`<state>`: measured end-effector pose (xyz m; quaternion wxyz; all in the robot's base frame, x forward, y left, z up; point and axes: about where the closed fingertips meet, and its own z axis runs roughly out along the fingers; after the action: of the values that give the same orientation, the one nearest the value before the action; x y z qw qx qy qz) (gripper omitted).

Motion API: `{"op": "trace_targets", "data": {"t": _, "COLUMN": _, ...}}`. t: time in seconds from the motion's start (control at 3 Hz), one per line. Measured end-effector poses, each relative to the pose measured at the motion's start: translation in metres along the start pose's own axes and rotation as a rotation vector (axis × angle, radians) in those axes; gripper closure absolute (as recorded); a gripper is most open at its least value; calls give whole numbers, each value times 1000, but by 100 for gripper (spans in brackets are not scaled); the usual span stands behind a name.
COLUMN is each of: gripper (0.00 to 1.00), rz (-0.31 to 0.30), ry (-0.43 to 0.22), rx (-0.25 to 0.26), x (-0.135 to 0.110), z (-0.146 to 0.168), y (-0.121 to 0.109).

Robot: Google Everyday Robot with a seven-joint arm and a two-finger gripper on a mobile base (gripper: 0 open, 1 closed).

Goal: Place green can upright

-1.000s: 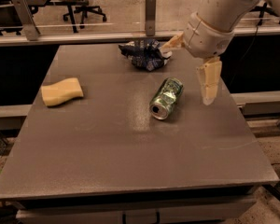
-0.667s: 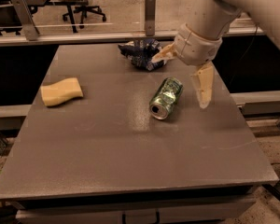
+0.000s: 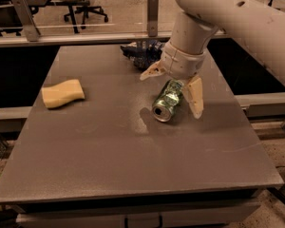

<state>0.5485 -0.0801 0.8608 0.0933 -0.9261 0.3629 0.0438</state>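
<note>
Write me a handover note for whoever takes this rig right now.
Pincer: open, low over the can, one finger on each side of it.
Can: on its side on the table, right of centre, one end facing the camera, not gripped.
Done: pincer lined up on the can.
Left: close, lift, stand the can upright, release.
Sponge lies at the left, bag at the far edge, both apart from the can.
</note>
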Motion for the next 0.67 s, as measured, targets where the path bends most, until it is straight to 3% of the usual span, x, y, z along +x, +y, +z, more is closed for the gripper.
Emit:
{"op": "trace_targets", "data": {"t": 0.33, "gripper": 16, "rz": -28, "ry": 0, "rx": -21, "x": -10, "z": 6, "y": 1}}
{"op": "trace_targets", "data": {"t": 0.67, "gripper": 39, "rz": -40, "ry": 2, "rx": -37, "x": -13, "z": 9, "y": 5}}
